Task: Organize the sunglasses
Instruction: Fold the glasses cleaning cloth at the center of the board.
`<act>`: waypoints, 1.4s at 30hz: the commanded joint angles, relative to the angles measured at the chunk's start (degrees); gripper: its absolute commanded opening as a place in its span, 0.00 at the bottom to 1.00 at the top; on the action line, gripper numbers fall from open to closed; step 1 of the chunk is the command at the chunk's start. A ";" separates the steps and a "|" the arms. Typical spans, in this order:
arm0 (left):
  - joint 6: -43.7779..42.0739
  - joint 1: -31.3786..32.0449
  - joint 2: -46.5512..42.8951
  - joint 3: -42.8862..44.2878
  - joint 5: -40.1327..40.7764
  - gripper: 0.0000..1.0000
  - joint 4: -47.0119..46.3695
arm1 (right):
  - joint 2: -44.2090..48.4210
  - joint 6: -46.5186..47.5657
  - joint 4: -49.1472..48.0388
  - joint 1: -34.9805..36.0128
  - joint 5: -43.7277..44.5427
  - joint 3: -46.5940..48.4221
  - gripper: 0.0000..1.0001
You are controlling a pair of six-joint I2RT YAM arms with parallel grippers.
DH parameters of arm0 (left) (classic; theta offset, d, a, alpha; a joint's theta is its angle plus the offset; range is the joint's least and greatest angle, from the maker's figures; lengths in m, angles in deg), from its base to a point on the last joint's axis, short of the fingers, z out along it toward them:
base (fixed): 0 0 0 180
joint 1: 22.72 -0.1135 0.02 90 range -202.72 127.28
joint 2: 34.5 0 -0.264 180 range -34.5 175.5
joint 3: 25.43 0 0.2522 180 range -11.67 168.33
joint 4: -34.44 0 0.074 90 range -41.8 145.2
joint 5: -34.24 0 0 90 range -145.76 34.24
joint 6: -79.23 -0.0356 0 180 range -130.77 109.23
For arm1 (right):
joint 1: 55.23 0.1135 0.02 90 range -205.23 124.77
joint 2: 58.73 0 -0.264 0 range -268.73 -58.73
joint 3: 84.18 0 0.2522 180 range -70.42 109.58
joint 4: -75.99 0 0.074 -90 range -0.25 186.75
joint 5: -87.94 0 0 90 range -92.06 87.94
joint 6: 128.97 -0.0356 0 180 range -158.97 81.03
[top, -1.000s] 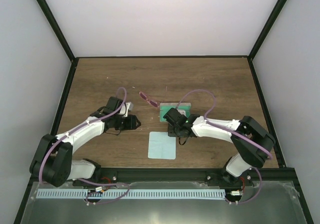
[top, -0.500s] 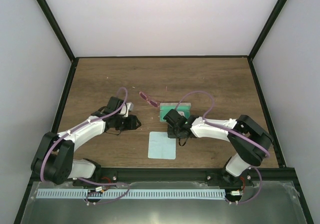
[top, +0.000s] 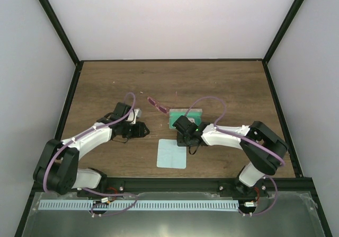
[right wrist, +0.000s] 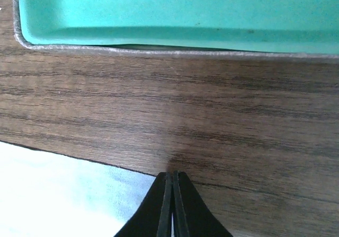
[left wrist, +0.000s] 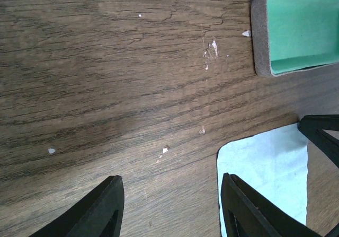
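The sunglasses point(top: 157, 105), slim with pink lenses, lie on the wood behind and to the left of the green-lined case point(top: 189, 114); neither wrist view shows them. My right gripper point(top: 185, 140) sits between the case and the light blue cloth point(top: 172, 154). In the right wrist view its jaws point(right wrist: 172, 174) are pressed together at the cloth's point(right wrist: 63, 194) upper right corner, a pale sliver showing between them. My left gripper point(top: 144, 131) rests low, left of the cloth. It stands open point(left wrist: 170, 180) over bare wood with nothing between its fingers.
The case's grey rim point(right wrist: 159, 49) runs just beyond the right fingertips, and also shows at the left wrist view's top right point(left wrist: 259, 41). The cloth's left edge point(left wrist: 265, 178) lies beside the left gripper's right finger. Black frame rails border the table.
My right gripper's jaws have closed at the cloth's corner and the wrist has edged slightly left. The left arm, the sunglasses and the case have not moved.
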 commanded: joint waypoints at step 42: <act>-6.85 19.32 16.06 9.88 8.83 0.49 0.41 | 1.11 -2.29 5.26 0.64 0.29 0.40 0.01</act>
